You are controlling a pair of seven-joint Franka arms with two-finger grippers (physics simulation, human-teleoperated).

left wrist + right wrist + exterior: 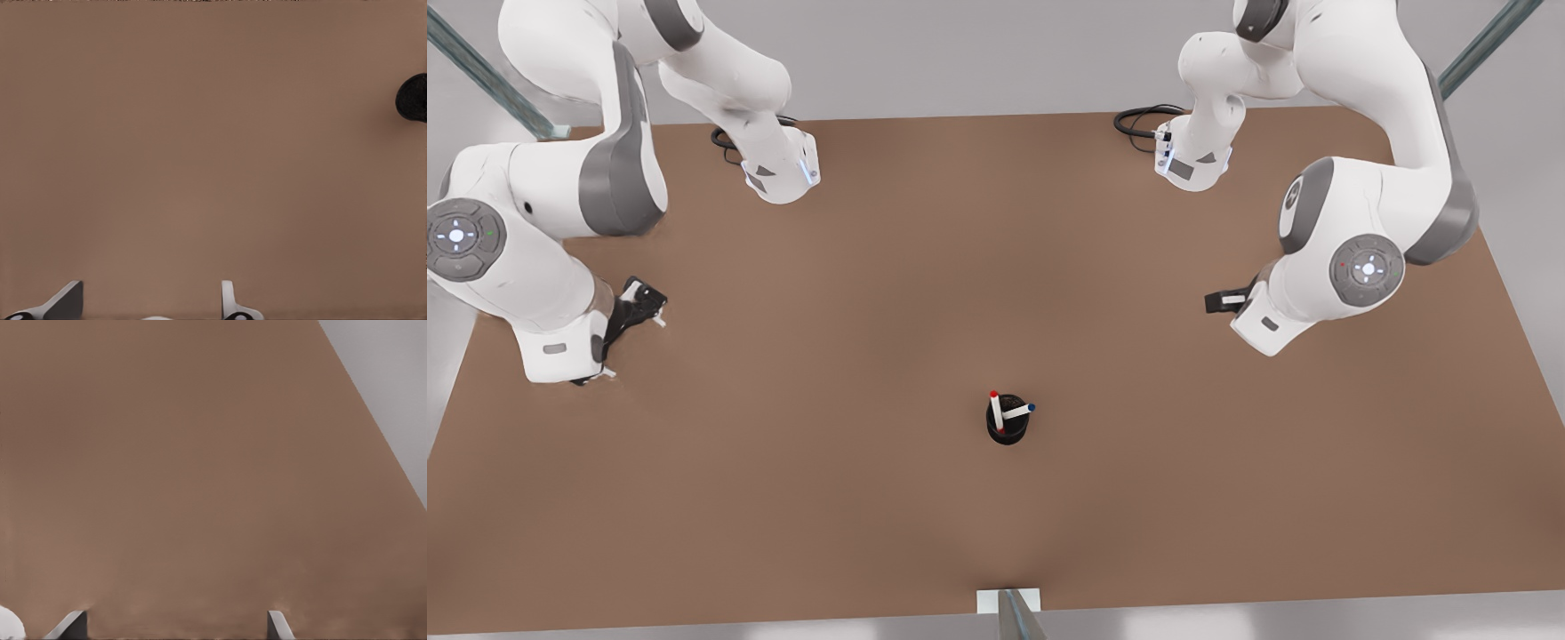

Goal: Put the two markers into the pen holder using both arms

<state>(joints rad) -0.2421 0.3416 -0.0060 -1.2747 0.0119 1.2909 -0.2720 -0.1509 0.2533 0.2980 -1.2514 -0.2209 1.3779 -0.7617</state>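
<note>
The left pincer is seen in its wrist view with its two fingers set wide apart and nothing between them, held over bare brown worktop. Well away from those fingers, at the edge of that view, part of the black pen holder is seen. The right pincer is likewise spread, with nothing gripped, over bare worktop whose edge is seen farther off, with grey floor beyond it.

In the front view, one black pincer is held low over the worktop near its left edge, and the other pincer is held over the right part. The first of these is the right and the other is the left. Both are well apart from the pen holder, which stands upright on the near middle of the worktop.

Both markers are found inside the pen holder. The red marker stands almost upright at its left side. The blue marker is tilted to the right, with its blue end past the rim. Black cables are seen at the far arm bases.
</note>
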